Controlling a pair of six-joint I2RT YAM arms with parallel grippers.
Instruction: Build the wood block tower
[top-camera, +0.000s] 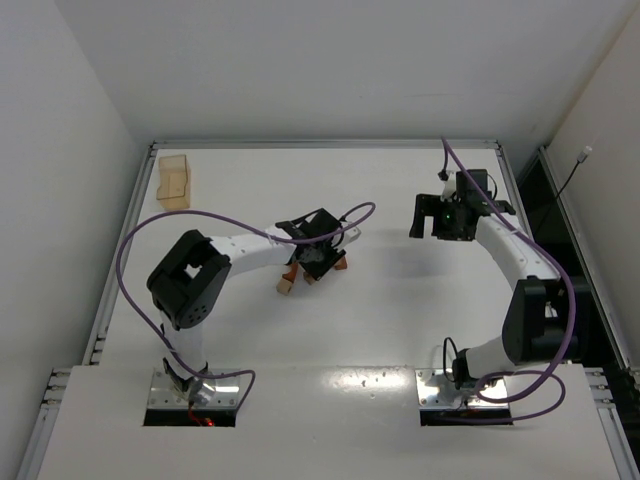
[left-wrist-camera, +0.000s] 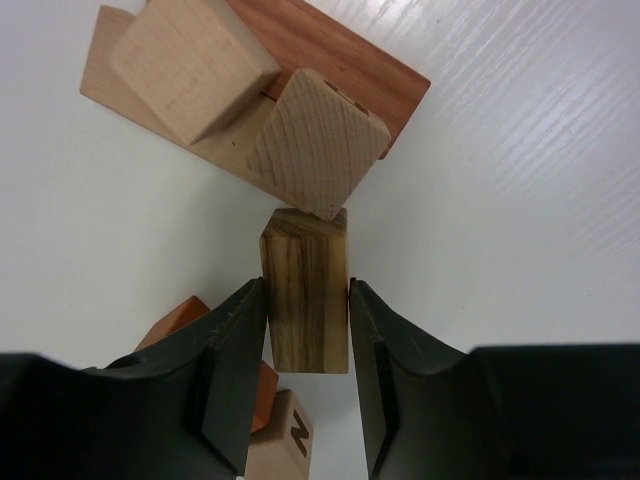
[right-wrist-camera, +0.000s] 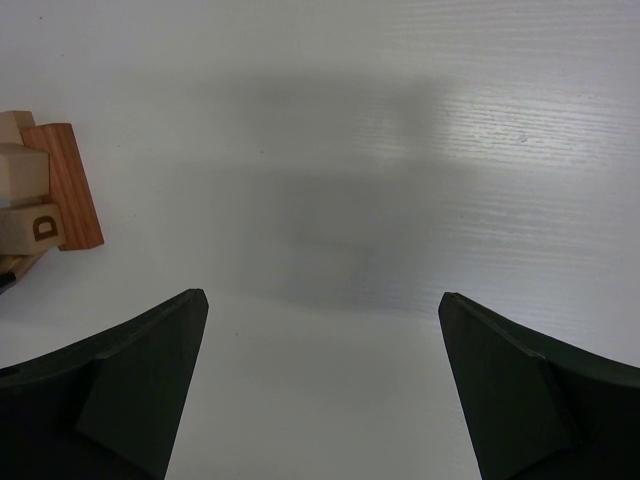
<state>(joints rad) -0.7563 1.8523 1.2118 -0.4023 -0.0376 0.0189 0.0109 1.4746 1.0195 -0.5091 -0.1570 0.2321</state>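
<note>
- Your left gripper is closed on a dark streaked block, a short bar. Both black fingers press flat against its long sides.
- The far end of that bar touches one corner of a light tan cube with a ribbed end-grain face.
- You cannot tell from the wrist view whether the bar is resting on the table or held just above it.
- The wood block tower is only a low, loose cluster near the middle of the table, directly under your left gripper.
- In that cluster, the tan cube and a tilted light tan block lie on a pale plank. A reddish-brown bar lies behind them.
- Close under your left finger sits an orange block, with a tan letter cube showing an "N" beside it.
- Your right gripper is wide open with nothing between its fingers, and bare table lies below it. It hangs well to the right of the cluster.
- At the left edge of the right wrist view you can see the same reddish-brown bar, with a tan cube marked "D" against it.
- A translucent tan box stands at the far left corner, well apart from the blocks.
</note>
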